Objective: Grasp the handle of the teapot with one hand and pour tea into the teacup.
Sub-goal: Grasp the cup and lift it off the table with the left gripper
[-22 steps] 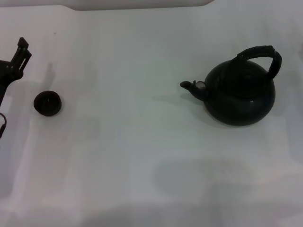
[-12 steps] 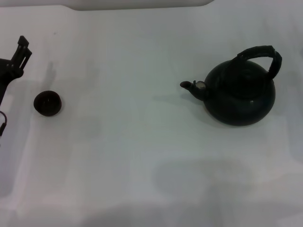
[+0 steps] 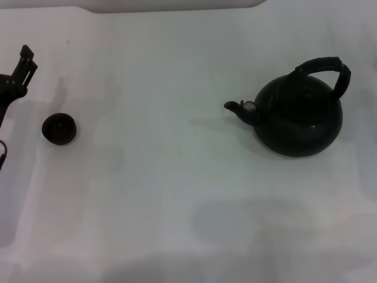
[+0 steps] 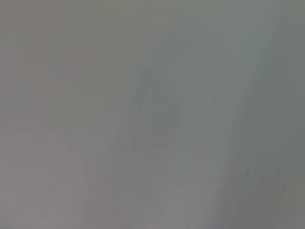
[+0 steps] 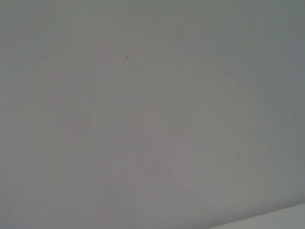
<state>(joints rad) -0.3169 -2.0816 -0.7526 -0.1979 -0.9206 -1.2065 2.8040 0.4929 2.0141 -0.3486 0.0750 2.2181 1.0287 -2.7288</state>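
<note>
Only the head view shows objects; both wrist views show just blank pale table surface. Teapot (image 3: 299, 118) sits right of centre: round, glossy black, short spout pointing left toward the teacup (image 3: 59, 128), well apart from it. Handle (image 3: 325, 69) is a thick ribbed arch over the top, nothing gripping it. Teacup is tiny, dark, round, at far left. Left gripper (image 3: 22, 69) hovers at the left edge, just beyond the cup; can't tell if it's open or closed. Right gripper isn't visible.
</note>
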